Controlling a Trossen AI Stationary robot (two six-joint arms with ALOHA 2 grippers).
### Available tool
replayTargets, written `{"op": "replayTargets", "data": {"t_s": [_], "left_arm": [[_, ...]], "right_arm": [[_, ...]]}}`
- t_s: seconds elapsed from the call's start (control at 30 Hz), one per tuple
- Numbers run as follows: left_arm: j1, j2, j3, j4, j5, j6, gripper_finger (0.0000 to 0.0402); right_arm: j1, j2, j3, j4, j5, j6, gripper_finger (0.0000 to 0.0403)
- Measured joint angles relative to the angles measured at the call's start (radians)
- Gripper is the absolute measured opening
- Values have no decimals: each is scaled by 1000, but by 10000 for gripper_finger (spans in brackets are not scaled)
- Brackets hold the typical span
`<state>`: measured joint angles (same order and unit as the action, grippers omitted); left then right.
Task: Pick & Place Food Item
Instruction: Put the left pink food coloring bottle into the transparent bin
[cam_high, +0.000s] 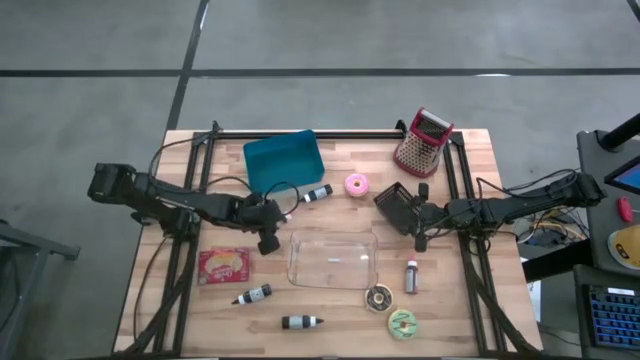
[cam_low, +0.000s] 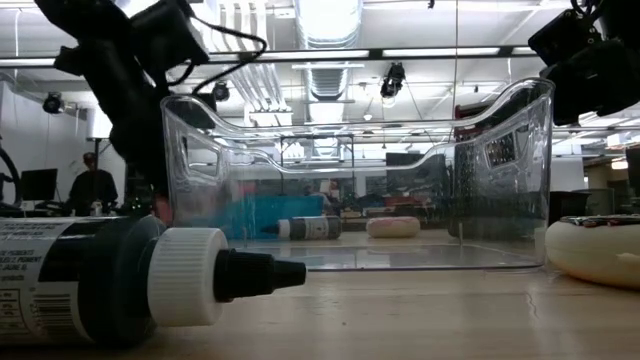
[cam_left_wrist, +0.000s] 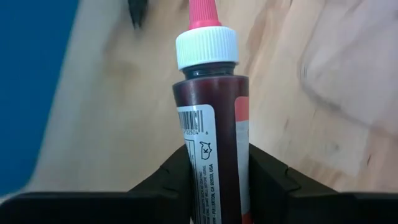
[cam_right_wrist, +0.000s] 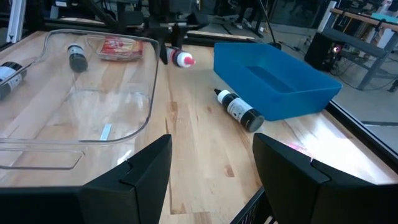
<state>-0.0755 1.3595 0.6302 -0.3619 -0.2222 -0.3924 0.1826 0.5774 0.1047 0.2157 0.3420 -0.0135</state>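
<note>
Left gripper (cam_high: 268, 238) sits just off the left end of the clear plastic bin (cam_high: 333, 260), between it and the blue bin (cam_high: 284, 160). Its 2 fingers (cam_left_wrist: 268, 177) are clamped on a red food-colouring bottle (cam_left_wrist: 211, 137): dark red liquid, white collar, pink nozzle, barcode label facing the wrist camera. The bottle stands out forward from the fingers, nozzle away from the wrist, above bare wood. From the right wrist view the same bottle (cam_right_wrist: 182, 59) shows as a white-and-red tip held off the table (cam_high: 470, 330) by the left arm.

Right gripper (cam_high: 408, 212) waits near the right end of the clear bin, below the red box grater (cam_high: 423, 142); fingers (cam_right_wrist: 140, 171) apart, nothing between them.

Other items on the table:
- 1 dark bottle (cam_high: 317, 193) lying beside the blue bin.
- 1 pink donut (cam_high: 357, 185) near the table's middle.
- 1 red snack packet (cam_high: 223, 265) left of the clear bin.
- 2 dark bottles (cam_high: 252, 295) lying near the front edge, the second (cam_high: 301, 322) further right.
- 1 small red-brown bottle (cam_high: 411, 275) right of the clear bin.
- 1 chocolate donut (cam_high: 378, 297) and 1 green donut (cam_high: 403, 323) at front right.

Clear bin holds nothing. In the low view, a person (cam_low: 92, 185) sits far back in the room.
</note>
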Motion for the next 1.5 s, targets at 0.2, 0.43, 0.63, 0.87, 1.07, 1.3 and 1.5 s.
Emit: {"op": "replayTargets", "data": {"t_s": [0.2, 0.43, 0.63, 0.87, 1.07, 1.3, 1.5], "left_arm": [[-16, -49, -7, 78, -101, 89, 112], [-15, -121, -90, 261, -119, 157, 112], [-15, -192, -177, 448, -121, 235, 112], [-14, -241, -240, 664, -145, 346, 112], [-14, -243, -272, 828, -144, 431, 112], [-13, -242, -273, 917, -106, 480, 112], [-13, -240, -273, 973, -66, 503, 112]], "right_arm": [[0, 0, 0, 0, 0, 4, 219], [0, 0, 0, 4, 0, 4, 219], [0, 0, 0, 22, 0, -1, 219], [0, 10, -11, 159, -5, -52, 219], [0, 69, -49, 425, -55, -117, 219], [-4, 196, -46, 621, -85, -148, 219], [-44, 373, 42, 663, -144, -144, 219]]}}
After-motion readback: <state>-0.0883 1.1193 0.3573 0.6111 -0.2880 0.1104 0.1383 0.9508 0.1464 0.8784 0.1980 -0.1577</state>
